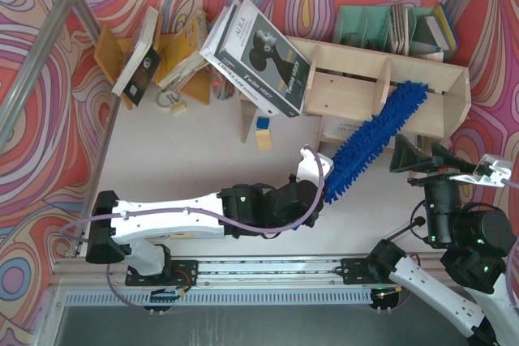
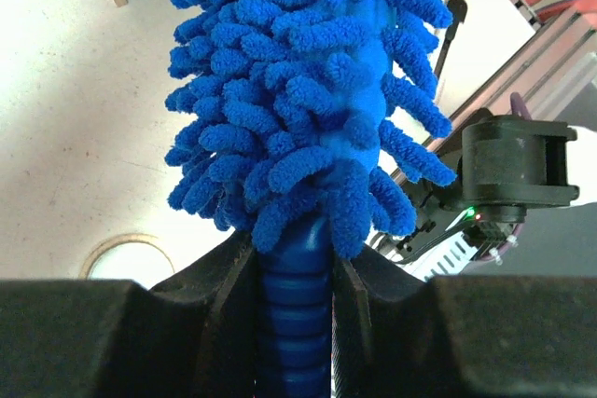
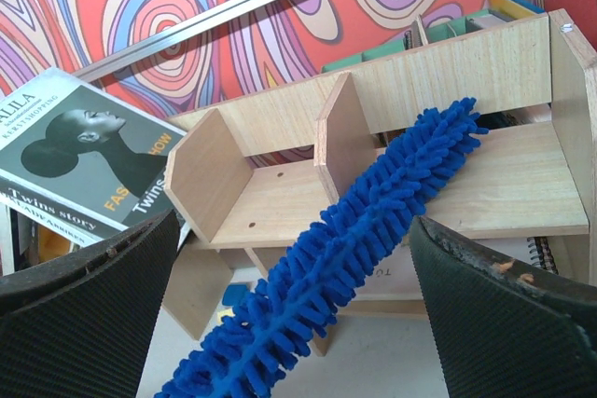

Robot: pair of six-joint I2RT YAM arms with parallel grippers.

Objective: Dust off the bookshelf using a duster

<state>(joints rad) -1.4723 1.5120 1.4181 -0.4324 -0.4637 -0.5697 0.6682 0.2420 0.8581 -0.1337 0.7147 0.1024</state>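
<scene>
The pale plywood bookshelf [image 1: 454, 91] stands at the back right, with upright dividers and a lower tier; it also shows in the right wrist view [image 3: 280, 198]. My left gripper [image 1: 318, 194] is shut on the dark blue handle [image 2: 297, 305] of the blue fluffy duster [image 1: 375, 137]. The duster slants up and right, its tip lying on the shelf's upper board in the right compartment, as the right wrist view [image 3: 373, 230] shows. My right gripper [image 1: 423, 161] is open and empty, just right of the duster, in front of the shelf.
A large black-and-white magazine [image 1: 261, 61] leans against the shelf's left end. An orange-yellow book rack [image 1: 174, 58] with books stands at the back left. A green file organizer [image 1: 381, 26] sits behind the shelf. Small yellow and blue blocks [image 1: 263, 131] lie on the table.
</scene>
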